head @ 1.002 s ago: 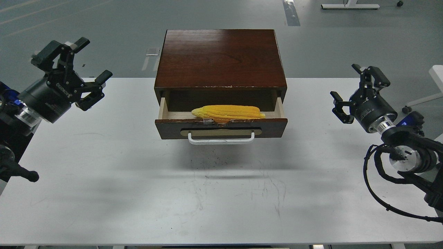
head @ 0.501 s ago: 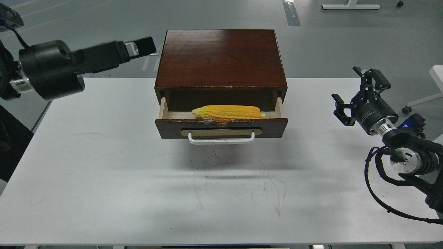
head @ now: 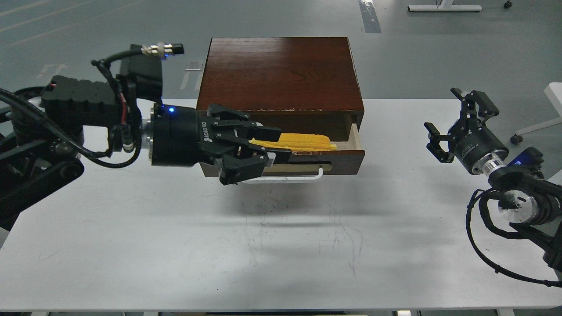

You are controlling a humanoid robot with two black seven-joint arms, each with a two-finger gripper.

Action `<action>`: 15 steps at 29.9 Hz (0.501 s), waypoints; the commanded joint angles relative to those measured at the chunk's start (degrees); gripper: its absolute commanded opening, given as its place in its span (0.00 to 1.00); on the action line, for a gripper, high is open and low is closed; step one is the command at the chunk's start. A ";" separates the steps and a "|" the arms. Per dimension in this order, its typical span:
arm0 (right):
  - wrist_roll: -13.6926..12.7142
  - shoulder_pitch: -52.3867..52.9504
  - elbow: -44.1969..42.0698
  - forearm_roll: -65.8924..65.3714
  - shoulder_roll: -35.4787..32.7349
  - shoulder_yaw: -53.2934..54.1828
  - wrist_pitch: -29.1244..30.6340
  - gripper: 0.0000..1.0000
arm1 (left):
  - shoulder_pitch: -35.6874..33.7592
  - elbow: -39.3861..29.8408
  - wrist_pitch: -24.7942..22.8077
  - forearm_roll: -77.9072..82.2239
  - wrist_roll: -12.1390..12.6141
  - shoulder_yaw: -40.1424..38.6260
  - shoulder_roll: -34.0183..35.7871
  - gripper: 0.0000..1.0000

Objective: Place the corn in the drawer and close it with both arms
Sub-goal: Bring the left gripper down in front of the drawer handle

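Observation:
The yellow corn [head: 307, 140] lies lengthwise inside the open drawer [head: 342, 160] of the dark wood cabinet [head: 281, 70]. The drawer's white bar handle [head: 307, 177] shows except for its far left end. My left gripper [head: 281, 142] points right in front of the drawer's left half. Its fingers [head: 246, 125] are spread above and below the corn's left end, and I cannot tell whether they touch it. The left half of the drawer and the corn's left tip are hidden behind it. My right gripper [head: 452, 114] is open and empty over the table's right side, well away from the drawer.
The cabinet stands at the back middle of a white table [head: 175, 245]. My right arm's elbow and cables [head: 518, 206] hang over the table's right edge. Grey floor lies beyond the table's far edge.
My left arm has swung from the far left, first rising, then coming down and right in front of the drawer's left half. My right gripper has drifted slightly right. The corn and drawer have not moved.

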 commanded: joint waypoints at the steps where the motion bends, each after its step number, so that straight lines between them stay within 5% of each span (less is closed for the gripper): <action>1: 0.00 -0.24 0.05 -0.13 0.01 0.01 0.00 0.99 | -0.18 0.00 0.00 5.09 0.02 0.71 -3.11 0.00; 7: 0.00 -0.68 0.05 -0.22 0.01 0.01 0.00 0.99 | 0.70 0.09 0.31 10.00 0.02 9.23 -5.57 0.00; 11: 0.00 -1.30 0.05 -0.22 0.10 -0.08 0.09 0.99 | 3.68 0.09 14.69 16.23 1.11 15.73 -4.70 0.00; 15: 0.00 -1.56 0.05 -0.31 0.10 -0.17 0.09 0.99 | 7.72 0.09 20.86 17.30 4.89 16.97 -2.24 0.00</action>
